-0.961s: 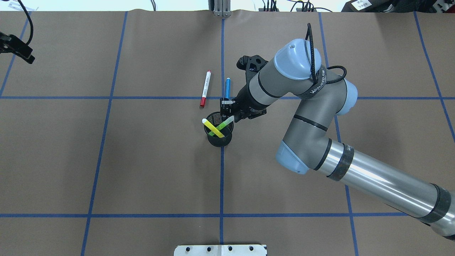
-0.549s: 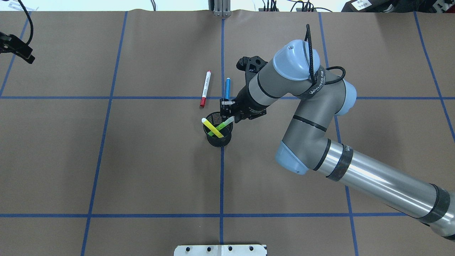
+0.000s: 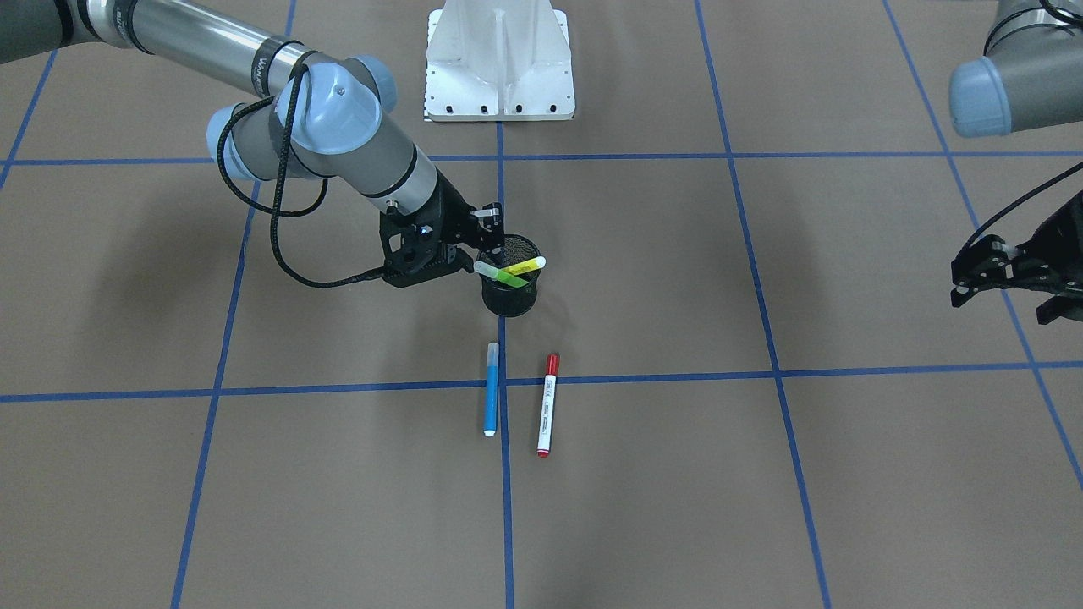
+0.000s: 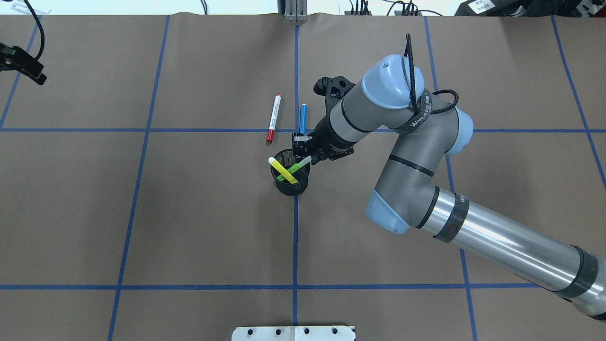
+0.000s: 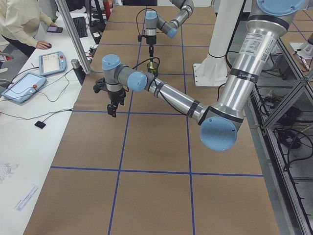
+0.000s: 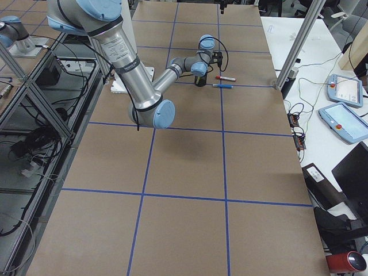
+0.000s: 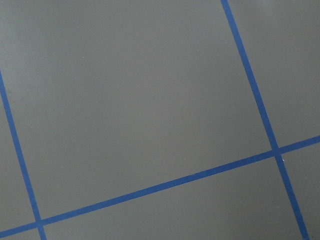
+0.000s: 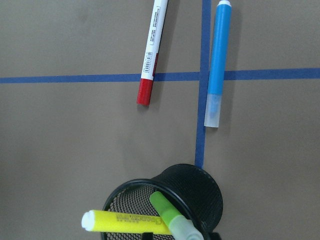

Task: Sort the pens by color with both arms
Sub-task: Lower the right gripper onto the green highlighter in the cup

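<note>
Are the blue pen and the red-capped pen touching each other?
Apart. The right wrist view shows bare table between the blue pen and the red-capped pen along their length.

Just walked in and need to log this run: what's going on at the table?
The right gripper is at the black mesh cup, by the cap of the green pen, which leans in the cup across the yellow pen; whether it grips is unclear. The blue pen and red-capped pen lie on the table nearby. The left gripper hangs far off, holding nothing.
</note>
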Controlling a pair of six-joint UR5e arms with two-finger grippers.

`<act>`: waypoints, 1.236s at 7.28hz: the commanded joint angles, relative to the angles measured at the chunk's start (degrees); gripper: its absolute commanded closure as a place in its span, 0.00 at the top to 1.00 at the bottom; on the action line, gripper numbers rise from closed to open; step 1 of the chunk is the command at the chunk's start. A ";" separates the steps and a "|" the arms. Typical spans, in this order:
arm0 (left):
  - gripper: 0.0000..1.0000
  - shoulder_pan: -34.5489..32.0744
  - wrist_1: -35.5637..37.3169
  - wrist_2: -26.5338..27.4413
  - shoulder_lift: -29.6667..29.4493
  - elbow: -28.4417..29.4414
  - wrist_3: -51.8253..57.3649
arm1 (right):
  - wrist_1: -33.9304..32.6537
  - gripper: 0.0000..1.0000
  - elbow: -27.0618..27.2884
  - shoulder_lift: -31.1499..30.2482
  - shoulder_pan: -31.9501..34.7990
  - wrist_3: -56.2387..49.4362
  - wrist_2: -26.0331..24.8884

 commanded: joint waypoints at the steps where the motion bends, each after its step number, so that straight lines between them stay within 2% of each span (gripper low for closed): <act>1: 0.99 0.03 0.00 0.09 -0.04 0.08 0.00 | 0.00 0.33 -0.01 -0.04 -0.04 0.00 -0.02; 3: 0.99 0.03 0.00 0.00 -0.04 0.08 -0.09 | 0.00 0.21 -0.01 -0.04 -0.04 0.00 -0.02; 4: 0.99 0.03 0.00 0.00 -0.04 0.08 -0.09 | 0.00 0.07 0.08 -0.04 -0.04 0.00 -0.02; 5: 0.99 0.12 0.00 0.09 -0.04 0.08 -0.09 | 0.00 0.00 0.26 -0.04 -0.04 0.00 -0.02; 9: 0.99 0.12 0.00 0.09 -0.13 0.08 -0.26 | -4.13 0.00 4.74 0.23 1.62 -0.09 0.33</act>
